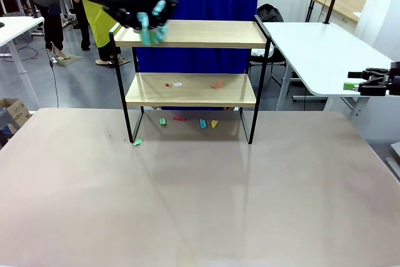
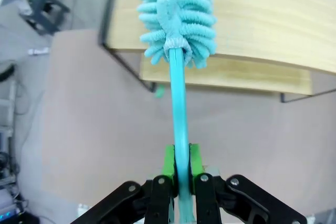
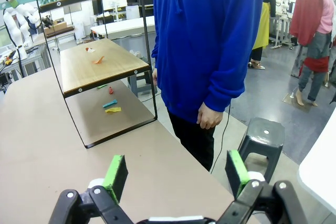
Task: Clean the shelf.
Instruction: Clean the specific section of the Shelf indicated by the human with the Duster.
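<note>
1. The right pincer (image 3: 176, 173) hangs released at the right side of the desk (image 1: 200, 204).
2. The left pincer (image 2: 181, 163) is clenched on a teal duster (image 2: 178, 19), whose head rests on the top board of the shelf (image 1: 206, 34).
3. The shelf stands at the desk's far edge, with paper scraps (image 1: 179, 117) beneath it.
4. A person in blue (image 3: 210, 40) stands behind it.

Bright even light; soft shadows; wrist-view edge distortion.

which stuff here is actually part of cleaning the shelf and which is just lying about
Part of the job:
two-tier wooden shelf with black metal frame
fluffy teal duster, clamped in the left pincer
small coloured scraps on its lower board

Just about:
dark grey plastic stool
white side table
open right pincer
</note>
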### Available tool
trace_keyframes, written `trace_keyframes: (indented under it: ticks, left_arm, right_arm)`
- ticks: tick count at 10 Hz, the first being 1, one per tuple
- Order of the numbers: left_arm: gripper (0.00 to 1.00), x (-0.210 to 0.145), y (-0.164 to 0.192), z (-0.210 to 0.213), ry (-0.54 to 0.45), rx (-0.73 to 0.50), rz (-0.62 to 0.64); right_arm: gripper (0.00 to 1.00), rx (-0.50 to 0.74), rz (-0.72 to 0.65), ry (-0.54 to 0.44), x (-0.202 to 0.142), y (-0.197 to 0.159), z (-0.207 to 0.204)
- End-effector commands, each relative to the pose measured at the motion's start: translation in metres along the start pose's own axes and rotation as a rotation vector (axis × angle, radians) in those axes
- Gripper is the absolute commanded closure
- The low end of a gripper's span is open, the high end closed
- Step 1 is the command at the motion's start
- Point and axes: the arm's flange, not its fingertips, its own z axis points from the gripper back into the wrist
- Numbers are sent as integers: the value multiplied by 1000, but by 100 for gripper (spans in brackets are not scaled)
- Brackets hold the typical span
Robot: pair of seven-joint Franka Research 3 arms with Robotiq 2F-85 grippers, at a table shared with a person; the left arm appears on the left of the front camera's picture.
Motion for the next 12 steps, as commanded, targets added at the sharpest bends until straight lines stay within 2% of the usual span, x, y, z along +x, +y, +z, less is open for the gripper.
trace_keyframes:
  ticks: [1,2,4,6,9,10,12]
  left_arm:
    - [87,-18,33,9,-85,158,-58]
    - [87,-24,42,10,-137,220,-84]
    - [87,-33,58,19,-249,228,-118]
    - [87,-37,69,43,-310,126,-122]
    - [87,-33,77,70,-305,-57,-97]
    - [87,-33,61,66,-330,90,-93]
    - [87,-33,61,66,-330,90,-93]
  right_arm:
    - [0,2,6,-3,4,1,-1]
    - [0,2,6,-3,4,1,-1]
    - [0,2,6,-3,4,1,-1]
    - [0,2,6,-3,4,1,-1]
    - [0,2,6,-3,4,1,-1]
    - [0,2,6,-3,4,1,-1]
    - [0,2,6,-3,4,1,-1]
